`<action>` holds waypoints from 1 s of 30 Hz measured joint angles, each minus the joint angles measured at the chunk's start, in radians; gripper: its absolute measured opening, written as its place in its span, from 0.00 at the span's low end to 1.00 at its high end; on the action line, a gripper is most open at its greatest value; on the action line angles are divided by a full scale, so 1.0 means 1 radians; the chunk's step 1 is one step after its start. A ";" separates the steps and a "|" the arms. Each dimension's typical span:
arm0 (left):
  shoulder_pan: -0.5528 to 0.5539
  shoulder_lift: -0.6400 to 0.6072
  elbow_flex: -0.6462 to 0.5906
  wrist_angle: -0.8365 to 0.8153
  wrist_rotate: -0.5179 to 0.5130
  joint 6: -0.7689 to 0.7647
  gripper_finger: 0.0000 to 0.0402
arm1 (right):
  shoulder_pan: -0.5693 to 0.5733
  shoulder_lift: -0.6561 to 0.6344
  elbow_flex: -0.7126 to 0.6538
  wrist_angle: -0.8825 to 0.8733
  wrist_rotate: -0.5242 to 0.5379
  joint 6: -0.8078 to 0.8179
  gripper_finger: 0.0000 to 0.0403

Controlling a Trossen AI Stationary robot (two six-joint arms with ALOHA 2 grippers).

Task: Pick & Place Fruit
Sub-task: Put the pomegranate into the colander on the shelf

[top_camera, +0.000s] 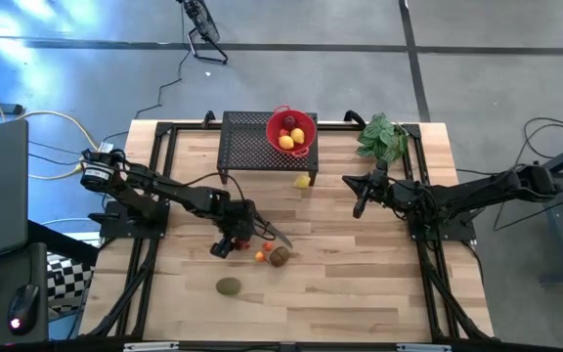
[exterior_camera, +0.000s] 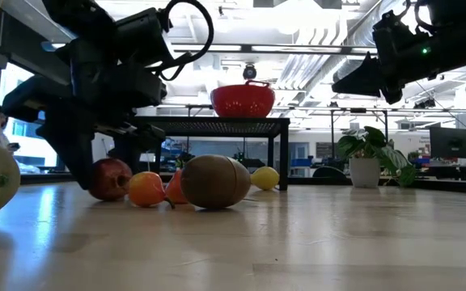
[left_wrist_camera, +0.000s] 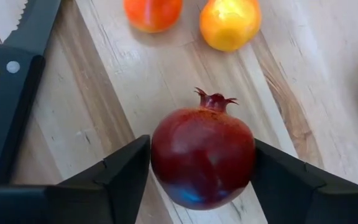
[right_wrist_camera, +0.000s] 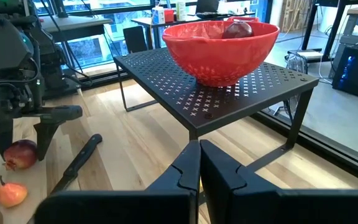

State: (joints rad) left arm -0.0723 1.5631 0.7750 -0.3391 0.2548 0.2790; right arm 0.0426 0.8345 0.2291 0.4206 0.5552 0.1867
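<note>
A dark red pomegranate (left_wrist_camera: 202,149) rests on the wooden table, and my left gripper (left_wrist_camera: 202,163) is closing on it, near the table's middle (top_camera: 235,241). Just past it lie two tiny orange fruits (left_wrist_camera: 230,22), a brown kiwi (top_camera: 280,256) and a slim dark-handled knife (left_wrist_camera: 8,81). A green-brown fruit (top_camera: 228,286) lies nearer the near edge. A lemon (top_camera: 303,181) sits by the black mesh stand (top_camera: 252,147). On the stand is a red bowl (top_camera: 291,129) with yellow and dark red fruit in it. My right gripper (right_wrist_camera: 199,165) is shut, held in the air right of the stand. My left gripper has the pomegranate between its two fingers (left_wrist_camera: 126,174), one on each side of its round body (left_wrist_camera: 161,155), with the crown (left_wrist_camera: 215,99) pointing away from the wrist. The fingers slant down from above and from the table's left. The fruit's underside is on the table.
A green leafy plant (top_camera: 381,137) stands at the far right corner. The knife (top_camera: 274,233) lies right beside the left gripper. Bare wood spreads along the near edge and on the right half. Black frame rails (top_camera: 428,264) run along both sides.
</note>
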 joint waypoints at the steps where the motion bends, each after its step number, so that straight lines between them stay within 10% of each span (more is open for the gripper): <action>1: 0.000 0.000 0.000 0.000 -0.002 -0.001 0.61 | 0.000 0.000 0.000 0.000 0.000 0.000 0.01; 30: 0.000 -0.058 0.010 -0.018 -0.015 -0.086 0.54 | 0.000 0.000 0.000 -0.022 -0.004 -0.008 0.01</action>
State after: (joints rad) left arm -0.0721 1.5046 0.7850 -0.3567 0.2397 0.1933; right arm 0.0428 0.8345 0.2291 0.3984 0.5514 0.1791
